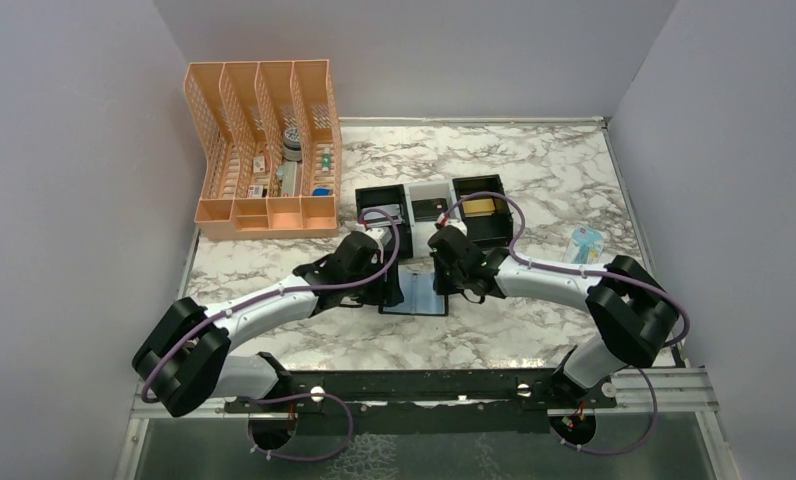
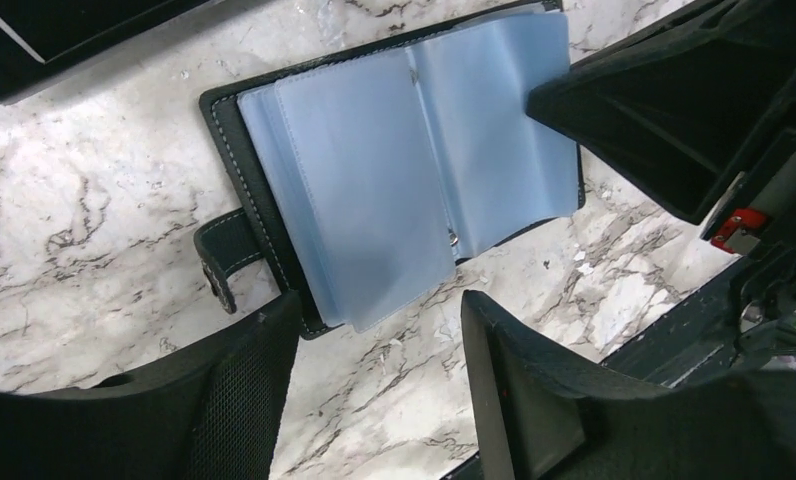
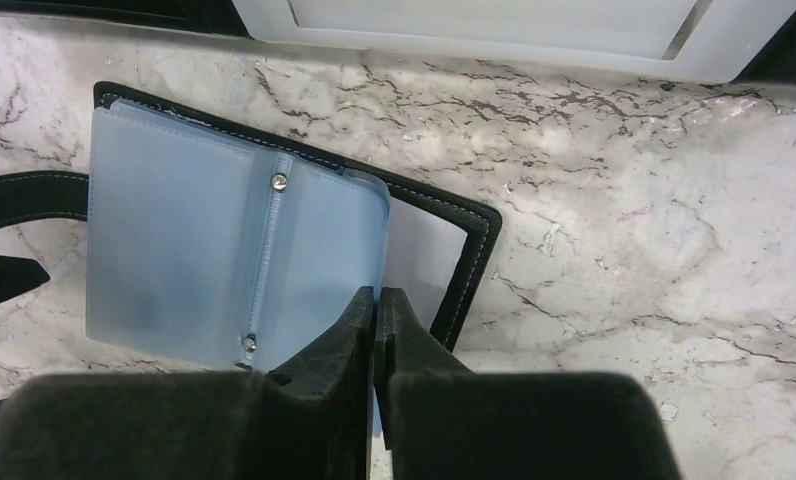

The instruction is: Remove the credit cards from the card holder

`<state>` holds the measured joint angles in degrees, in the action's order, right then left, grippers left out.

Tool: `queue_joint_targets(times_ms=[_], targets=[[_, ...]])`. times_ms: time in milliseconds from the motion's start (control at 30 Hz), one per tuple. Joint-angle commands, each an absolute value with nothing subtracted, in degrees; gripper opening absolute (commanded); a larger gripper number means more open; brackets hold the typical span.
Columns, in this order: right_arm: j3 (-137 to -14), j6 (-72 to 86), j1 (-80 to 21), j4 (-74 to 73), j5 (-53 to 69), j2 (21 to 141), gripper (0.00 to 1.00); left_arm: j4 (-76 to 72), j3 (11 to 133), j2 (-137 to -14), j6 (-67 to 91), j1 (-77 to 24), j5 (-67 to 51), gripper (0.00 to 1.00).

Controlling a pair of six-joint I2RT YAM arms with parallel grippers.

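Two arms meet over the card holder [image 1: 414, 292], which lies spread open on the marble desk [image 1: 534, 170] just in front of a row of three small trays [image 1: 429, 205]. From above we see only its near blue strip, because both wrists cover the rest and hide their own tips. The left wrist camera shows the holder [image 2: 394, 170] more fully: black stitched cover, snap tab [image 2: 224, 255] sticking out to one side, and cloudy blue-grey sleeves [image 2: 374, 190] fanned across it. The left fingers [image 2: 534, 400] stand well apart with nothing between them, and the holder's near edge sits in the gap. The right fingers [image 3: 334, 350] are pressed tight together at the edge of a sleeve. A thin sliver of blue shows between them, but we cannot tell whether they truly pinch it. The sleeves are too milky for us to make out any credit cards inside. A pale patch beside the right-hand sleeve, against the cover, could be card or lining. Far left stands an orange file rack [image 1: 264, 160], its small contents too tiny to name, and a small blue packet [image 1: 586, 243] lies at the right.
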<state>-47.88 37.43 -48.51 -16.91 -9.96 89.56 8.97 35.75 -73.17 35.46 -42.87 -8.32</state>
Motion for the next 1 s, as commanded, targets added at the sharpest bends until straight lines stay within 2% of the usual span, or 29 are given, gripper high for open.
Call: queue_joint_targets(times_ms=[0,200,367,533,700,800,967], targets=[[-46.76,38.47,-48.34,-18.45,-12.47,87.64,0.04,10.78,36.26,-73.59,35.07,-43.15,-6.25,0.63],[-45.82,37.95,-47.82,-15.34,-8.26,87.72,0.06,5.48,36.29,-78.32,34.84,-43.17,-9.16,0.63],[-44.90,39.19,-47.81,-13.06,-5.50,89.04,0.06,2.11,36.21,-80.01,35.61,-43.24,-10.37,0.58],[-44.63,39.58,-47.73,-11.78,-4.31,89.45,0.05,1.06,35.50,-80.56,35.94,-43.67,-10.98,0.45],[-46.40,39.36,-47.73,-11.97,-3.31,90.50,0.05,-1.22,34.16,-82.24,36.92,-43.81,-13.89,0.41],[-46.98,39.52,-47.70,-9.72,1.50,91.26,0.05,-5.32,32.64,-81.88,38.98,-44.01,-16.20,0.40],[-48.47,40.82,-47.66,-9.30,3.67,93.28,0.05,-4.17,32.88,-82.18,38.98,-44.30,-14.94,0.36]])
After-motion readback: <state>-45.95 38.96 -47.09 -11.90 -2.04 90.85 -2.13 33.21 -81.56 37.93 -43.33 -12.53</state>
